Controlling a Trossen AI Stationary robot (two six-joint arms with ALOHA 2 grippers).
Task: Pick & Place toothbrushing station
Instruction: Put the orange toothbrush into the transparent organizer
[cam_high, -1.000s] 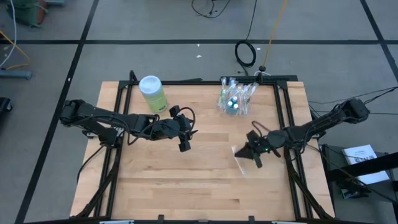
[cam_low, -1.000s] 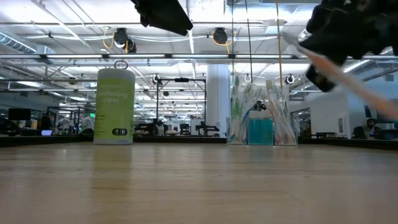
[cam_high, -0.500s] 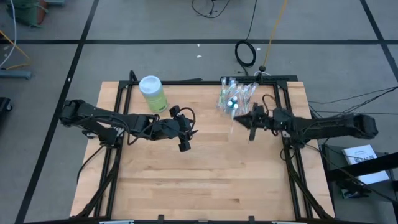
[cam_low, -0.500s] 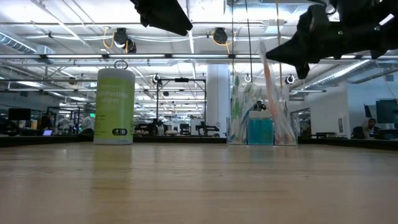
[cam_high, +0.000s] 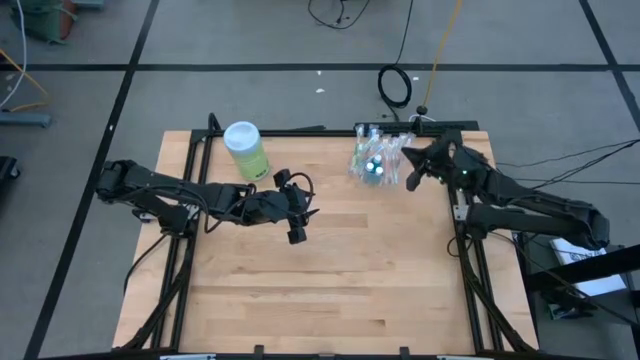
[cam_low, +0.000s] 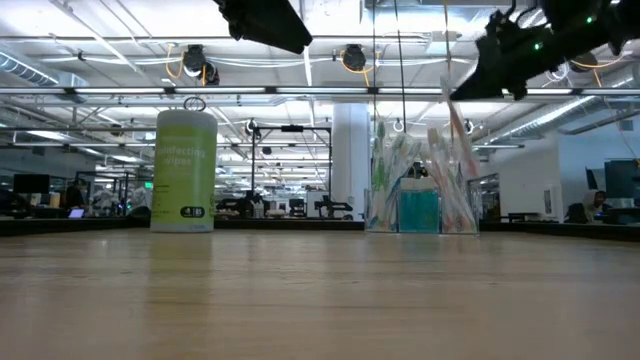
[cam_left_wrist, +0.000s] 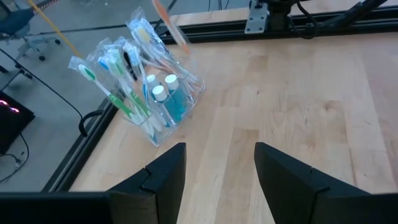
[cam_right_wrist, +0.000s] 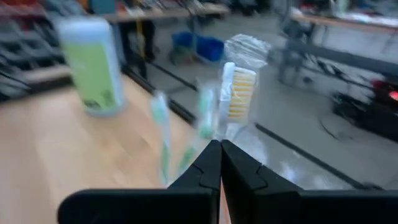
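Toothbrushes in clear wrappers stand in a small clear plastic cup (cam_high: 374, 163) at the wooden table's (cam_high: 330, 270) far edge. Just beside it, the right gripper (cam_high: 412, 176) hangs with fingers pressed together, apparently pinching a wrapped toothbrush (cam_low: 462, 135). The left gripper (cam_high: 296, 226) hovers mid-table, fingers spread, near a light-green cylindrical canister (cam_high: 244, 150).

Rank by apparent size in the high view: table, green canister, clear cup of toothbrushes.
1. Table, by far the largest.
2. Clear cup of toothbrushes and green canister: similar footprint from above; the cup's spread brushes perhaps cover slightly more, so I won't rank them.
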